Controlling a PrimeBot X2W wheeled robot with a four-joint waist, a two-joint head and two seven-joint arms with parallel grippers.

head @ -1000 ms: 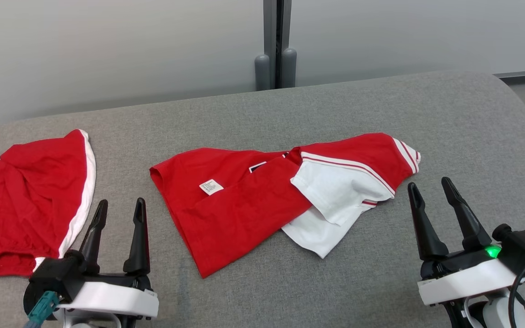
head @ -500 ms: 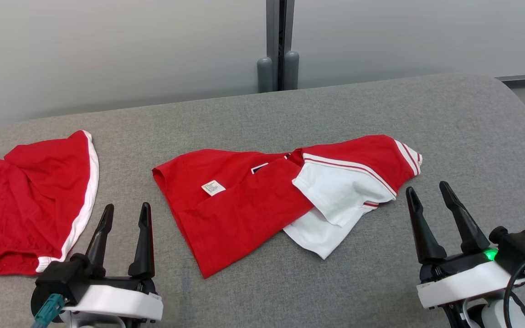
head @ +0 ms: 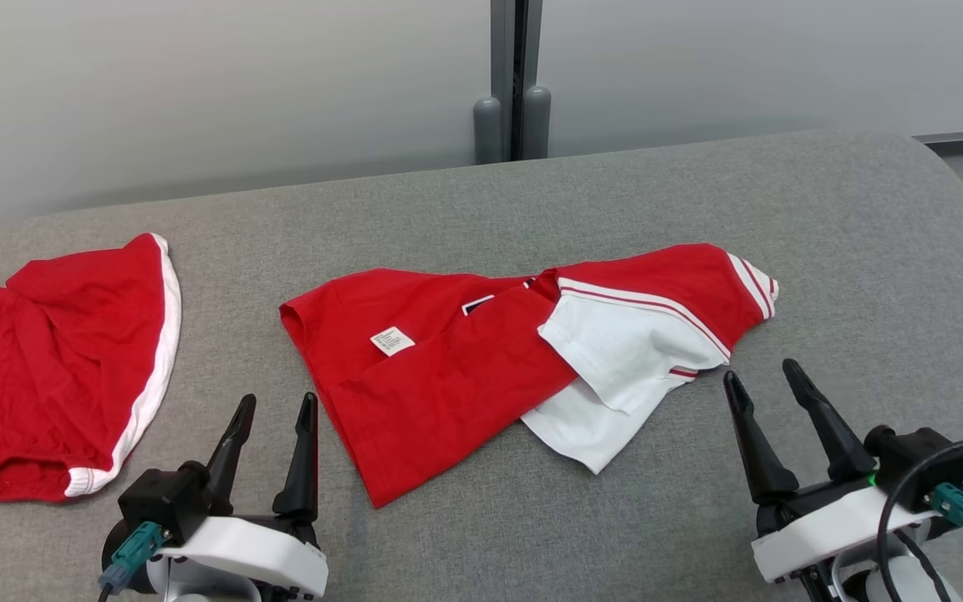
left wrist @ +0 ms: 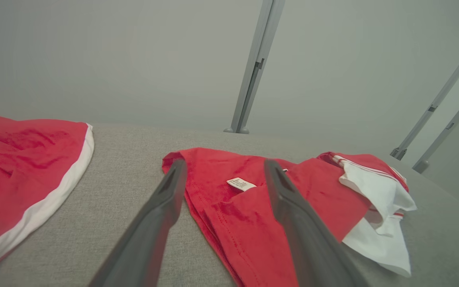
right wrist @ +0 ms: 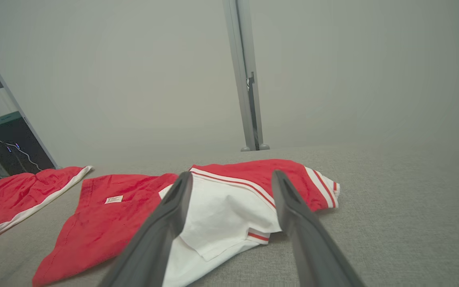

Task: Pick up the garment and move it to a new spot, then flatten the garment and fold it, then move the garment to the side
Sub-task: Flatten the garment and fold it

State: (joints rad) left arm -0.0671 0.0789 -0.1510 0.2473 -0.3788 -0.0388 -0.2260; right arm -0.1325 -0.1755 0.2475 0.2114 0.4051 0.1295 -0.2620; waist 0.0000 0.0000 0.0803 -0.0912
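Two spread wide: left gripper (head: pixel 278 399), right gripper (head: pixel 758 370) | garment (head: pixel 440 376) lengthwise left-right, striped end right

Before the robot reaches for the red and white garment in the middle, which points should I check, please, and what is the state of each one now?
1. Left gripper open, holding nothing: ok.
2. Right gripper open, holding nothing: ok.
3. Red and white garment lies between both grippers, touched by neither: ok.
4. Garment flat: not ok; it is crumpled, the white part folded over, the label facing up.
5. Second red garment at the left lies apart from it: ok.
6. Bare grey surface to its right for a new spot: ok.
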